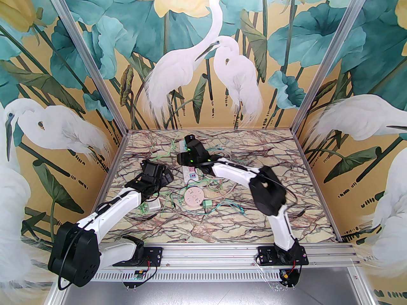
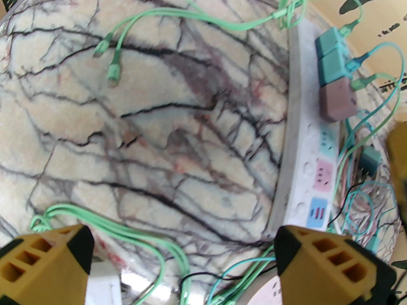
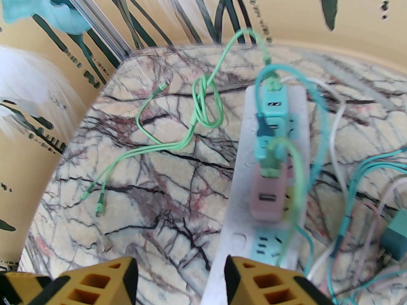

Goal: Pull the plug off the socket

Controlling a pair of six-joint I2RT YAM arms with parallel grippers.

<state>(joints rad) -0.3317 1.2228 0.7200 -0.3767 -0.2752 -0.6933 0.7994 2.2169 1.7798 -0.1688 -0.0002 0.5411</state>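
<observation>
The table was a flat square slab printed like cream marble with dark and reddish veins, edged by aluminium rails and closed in on three sides by painted heron panels. On its far middle lay the power strip, a long white bar with a pebbled matte top, rounded corners and pastel socket panels in teal, pink and blue, the blue one bearing three short red bars. The table left of the strip was crossed by loose green cables, while its right side was crowded with looped cords. Nearer the arms sat a round pale pink disc with a flat top. The left gripper, its fingers ribbed yellow blocks with black pads, hung wide open over bare table beside the strip's near end, holding nothing. The right gripper, built the same, stood open with a narrower gap above the strip's far half, nothing between its fingers. The pink plug, a smooth rounded block with a USB slot, sat in the strip just beside two boxy teal plugs. A loose teal plug lay on the cords right of the strip. A thin glossy green cable was knotted left of it.
</observation>
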